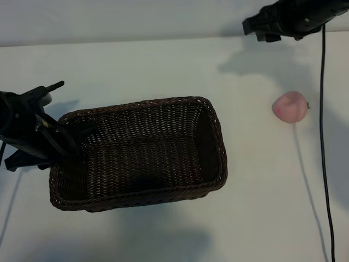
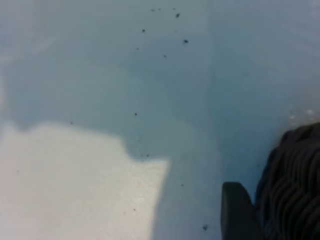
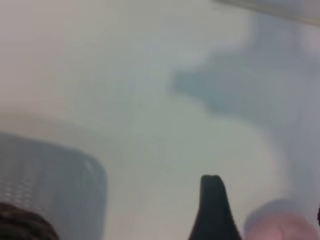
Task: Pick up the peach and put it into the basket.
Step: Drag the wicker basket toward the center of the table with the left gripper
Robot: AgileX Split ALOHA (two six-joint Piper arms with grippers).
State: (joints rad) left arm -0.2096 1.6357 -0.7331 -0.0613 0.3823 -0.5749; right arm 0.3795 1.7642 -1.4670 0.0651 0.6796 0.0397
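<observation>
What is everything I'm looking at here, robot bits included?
table: one, white, under everything.
basket: one, dark brown wicker, centre-left of the table, nothing inside it.
peach: one, pale pink with a darker blush, on the table to the basket's right, apart from it.
cable: one, black, hanging down the right side.
left gripper: one, black, at the basket's left end, jaws closed on its rim.
right gripper: one, black, top right, above and beyond the peach, holding nothing, jaws open.
</observation>
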